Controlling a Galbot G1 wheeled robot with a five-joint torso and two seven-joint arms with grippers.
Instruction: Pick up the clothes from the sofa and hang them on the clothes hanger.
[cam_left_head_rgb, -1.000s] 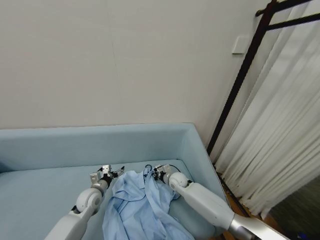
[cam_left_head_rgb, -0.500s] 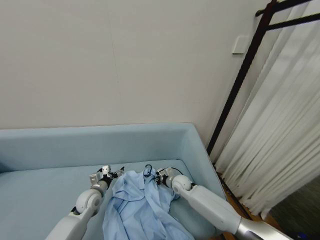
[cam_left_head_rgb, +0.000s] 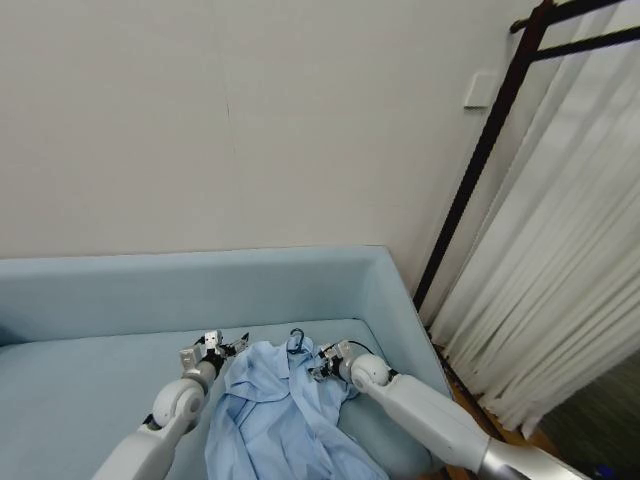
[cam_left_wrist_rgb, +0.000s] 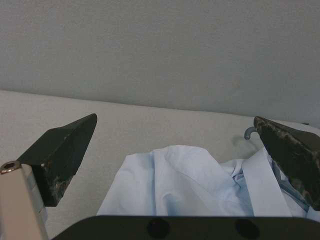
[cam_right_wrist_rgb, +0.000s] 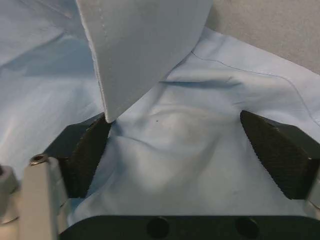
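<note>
As the right claw (cam_right_wrist_rgb: 174, 120) gapes empty over the shirt (cam_left_head_rgb: 270, 410), the left claw (cam_left_wrist_rgb: 175, 120), a little wider, faces its hook (cam_left_wrist_rgb: 248, 132).

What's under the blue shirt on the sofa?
The sofa seat. A hanger hook pokes out at the collar; whatever else lies beneath the shirt is covered.

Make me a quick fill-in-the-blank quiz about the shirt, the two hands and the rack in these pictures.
1. The shirt lying on the sofa is light ____ in colour.
2. The left hand and the right hand both have their fingers ____ at the shirt's top end.
3. The dark clothes rack stands on the robot's ____ side, beside the curtains.
4. The small hook at the shirt's collar belongs to a ____ inside it.

Missing words: blue; open; right; hanger
</note>
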